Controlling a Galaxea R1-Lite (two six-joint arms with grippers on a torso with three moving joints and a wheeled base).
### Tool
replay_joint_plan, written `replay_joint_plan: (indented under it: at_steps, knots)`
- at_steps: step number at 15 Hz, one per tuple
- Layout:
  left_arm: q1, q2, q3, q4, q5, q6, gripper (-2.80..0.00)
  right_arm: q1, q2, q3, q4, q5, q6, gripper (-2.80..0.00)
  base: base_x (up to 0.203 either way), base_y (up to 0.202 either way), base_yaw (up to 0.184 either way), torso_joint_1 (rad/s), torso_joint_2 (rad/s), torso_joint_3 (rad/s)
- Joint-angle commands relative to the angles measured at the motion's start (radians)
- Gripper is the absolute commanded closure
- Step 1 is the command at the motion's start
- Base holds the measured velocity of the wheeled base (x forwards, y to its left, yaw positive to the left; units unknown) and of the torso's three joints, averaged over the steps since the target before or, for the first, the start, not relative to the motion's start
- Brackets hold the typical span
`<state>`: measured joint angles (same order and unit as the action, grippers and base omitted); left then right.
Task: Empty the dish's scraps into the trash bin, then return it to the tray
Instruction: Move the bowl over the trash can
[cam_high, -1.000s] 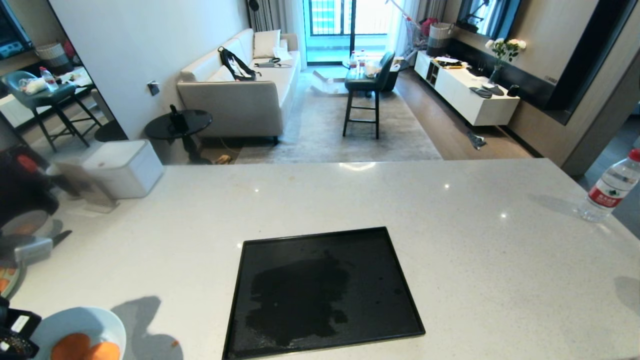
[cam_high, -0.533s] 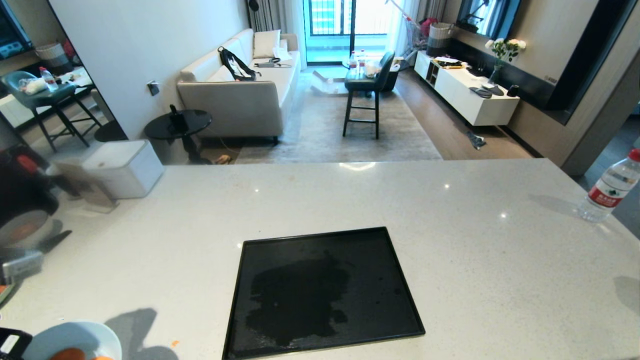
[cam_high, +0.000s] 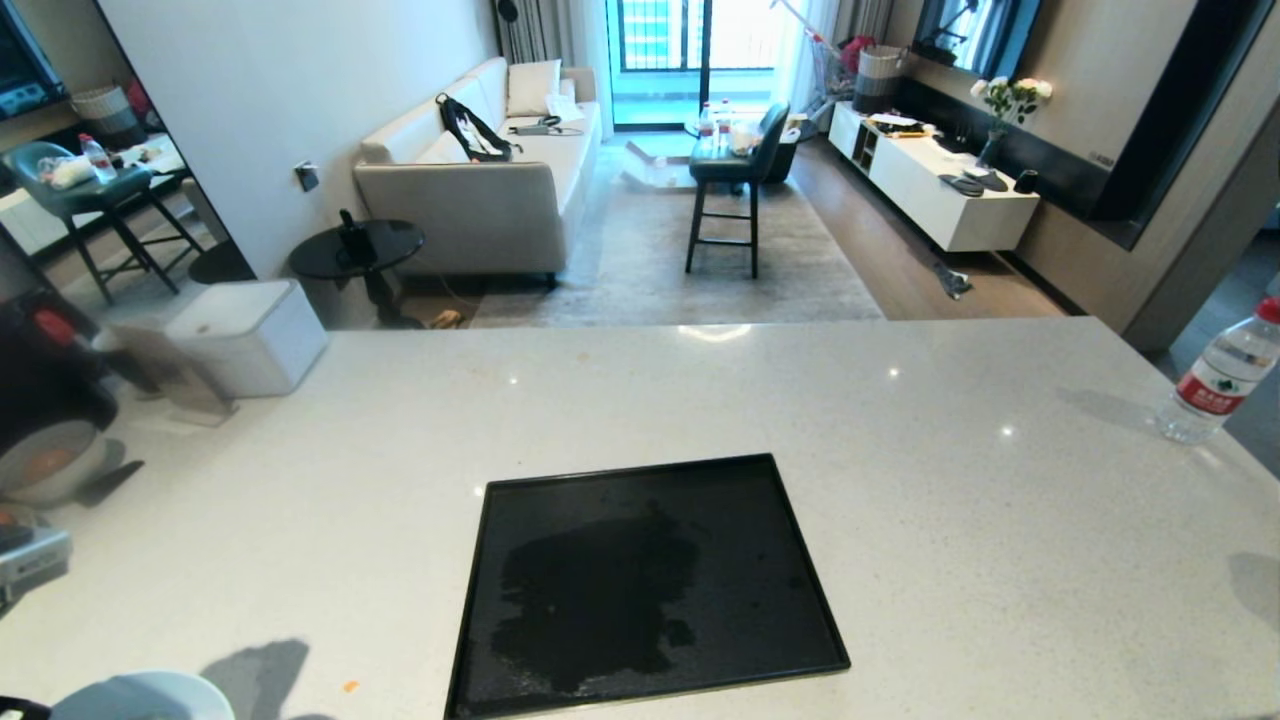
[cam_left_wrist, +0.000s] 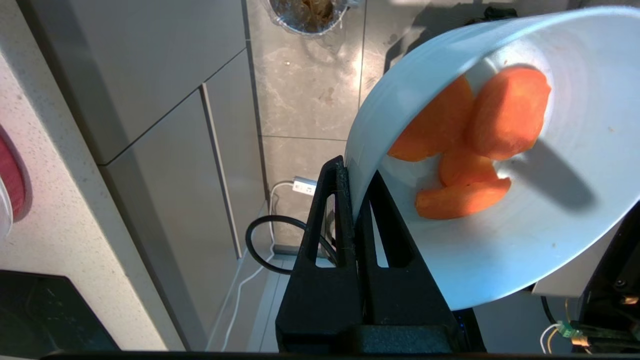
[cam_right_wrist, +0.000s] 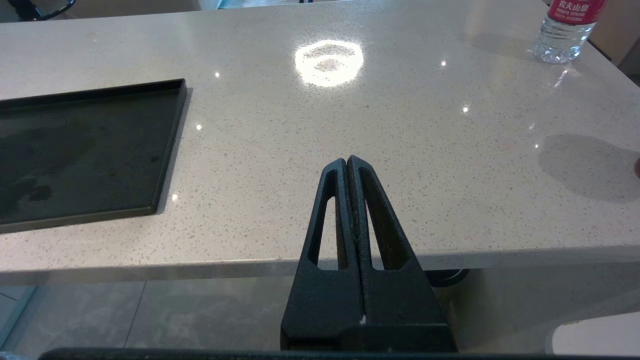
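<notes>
Dish (cam_left_wrist: 500, 240) pinched at rim by left gripper (cam_left_wrist: 352, 170), off the tray (cam_high: 640, 575); scraps (cam_left_wrist: 470, 145) not yet dumped; bin (cam_left_wrist: 307, 12) far below; return pending.

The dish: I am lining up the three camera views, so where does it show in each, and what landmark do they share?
Head view: only the top of the dish shows, at the bottom-left corner, off the tray.
Left wrist view: the dish fills the right side, its rim pinched by the left gripper, scraps inside.
Right wrist view: not in it.
Shared landmark: the tray, but only in the head and right wrist views.
</notes>
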<state>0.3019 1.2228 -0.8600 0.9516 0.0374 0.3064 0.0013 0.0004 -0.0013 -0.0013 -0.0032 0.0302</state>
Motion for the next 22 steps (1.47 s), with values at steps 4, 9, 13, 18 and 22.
replay_joint_plan:
  at_steps: [4,9,13,18,22]
  knots:
    - [-0.001,-0.028,0.035,0.019,0.001,0.002,0.0,0.0,0.0,0.001,0.0,0.0,0.0,0.0,0.0,0.0,0.0,0.0,0.0,0.0]
    - [-0.003,-0.034,0.05,0.021,-0.002,0.002,0.0,0.0,0.0,0.0,0.0,0.0,0.0,0.0,0.0,0.0,0.0,0.0,0.0,0.0]
    - [-0.001,-0.029,0.05,0.019,-0.043,-0.001,0.0,0.0,0.0,0.0,0.0,0.0,0.0,0.0,0.0,0.0,0.0,0.0,0.0,0.0]
    - [-0.006,-0.019,0.039,0.018,-0.108,-0.003,0.0,0.0,0.0,0.0,0.0,0.0,0.0,0.0,0.0,0.0,0.0,0.0,0.0,0.0]
    - [-0.005,-0.014,0.042,0.016,-0.11,-0.002,0.0,0.0,0.0,0.0,0.0,0.0,0.0,0.0,0.0,0.0,0.0,0.0,0.0,0.0]
